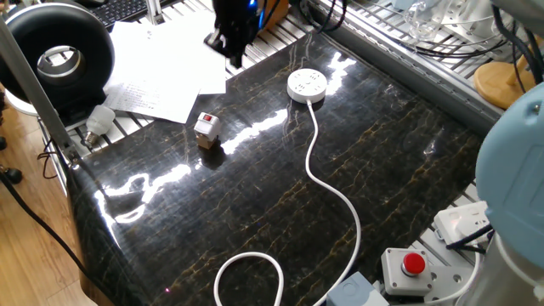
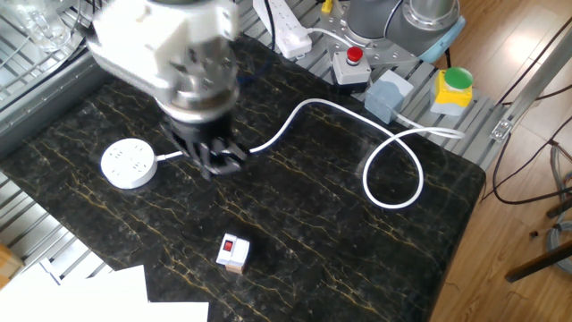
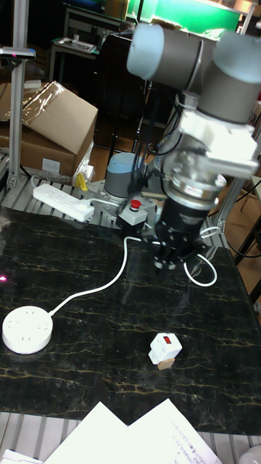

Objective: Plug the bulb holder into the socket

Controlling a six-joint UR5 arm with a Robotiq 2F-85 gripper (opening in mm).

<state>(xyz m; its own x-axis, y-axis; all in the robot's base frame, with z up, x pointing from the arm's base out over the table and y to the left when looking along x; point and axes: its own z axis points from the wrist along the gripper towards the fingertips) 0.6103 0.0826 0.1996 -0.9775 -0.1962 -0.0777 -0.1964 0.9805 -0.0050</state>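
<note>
The bulb holder is a small white piece with a red patch, lying on the dark marble table with a small brown cube touching it. The round white socket lies flat, its cord trailing away into a loop. My gripper hangs above the table, between the socket and the bulb holder. It is motion-blurred. Its fingers taper together and hold nothing.
A white power strip and a red-button box sit at the table's edge by the arm base. Loose papers and a white light bulb lie off the marble. The cord loop lies on the table.
</note>
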